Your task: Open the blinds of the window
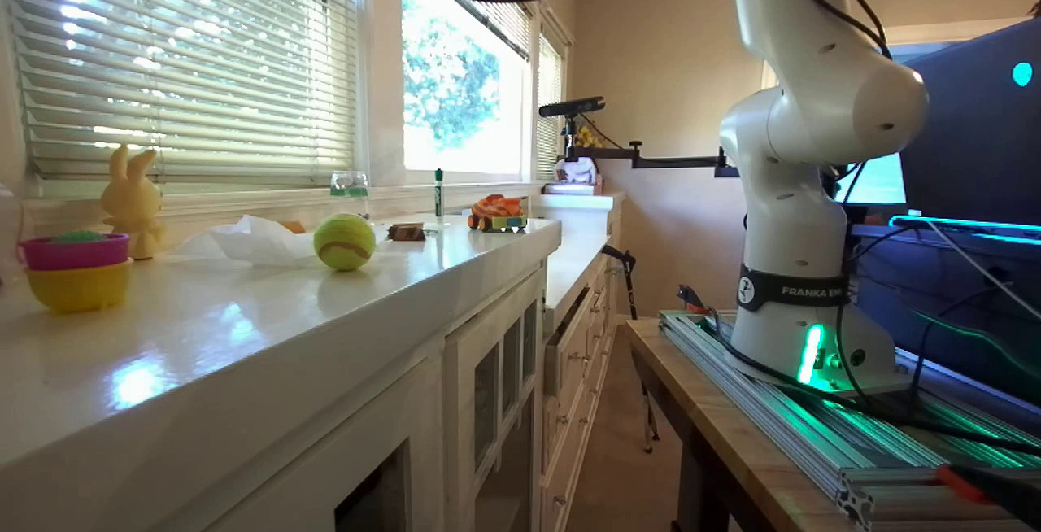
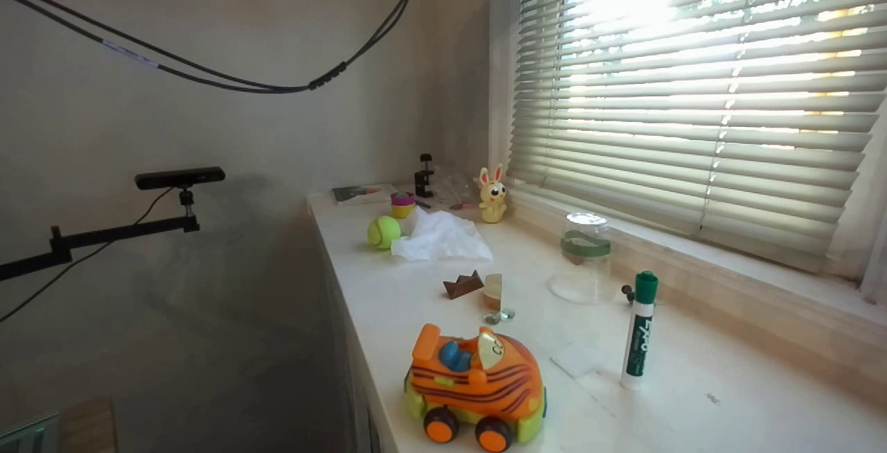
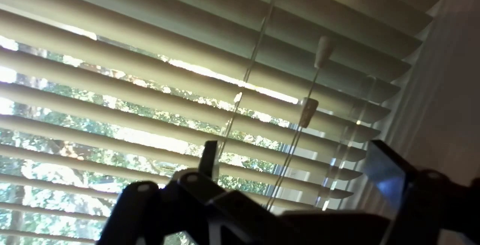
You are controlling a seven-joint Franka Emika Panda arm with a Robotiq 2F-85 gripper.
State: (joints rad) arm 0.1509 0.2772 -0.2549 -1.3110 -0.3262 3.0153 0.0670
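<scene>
The white blinds (image 1: 187, 68) hang lowered over the window in both exterior views, and also show here (image 2: 693, 93). Their slats are tilted, with trees visible through the gaps. The window's white frame (image 2: 502, 58) stands beside them. In the wrist view the blinds (image 3: 112, 63) fill most of the picture. My gripper (image 3: 297, 159) is open, with its fingers wide apart in front of the blinds. Two cord tassels, an upper one (image 3: 324, 52) and a lower one (image 3: 309, 113), hang on thin cords that run down between the fingers. Clear rods (image 3: 339, 162) hang nearer the right finger. Nothing is gripped.
The white counter (image 1: 325, 337) below carries a tennis ball (image 2: 384, 232), white tissue (image 2: 443, 237), toy car (image 2: 478, 387), green marker (image 2: 638, 332), glass jar (image 2: 585, 259) and bunny figure (image 2: 493, 195). Black cables (image 2: 229, 86) hang from the arm. A bracket camera (image 1: 571, 106) stands past the counter.
</scene>
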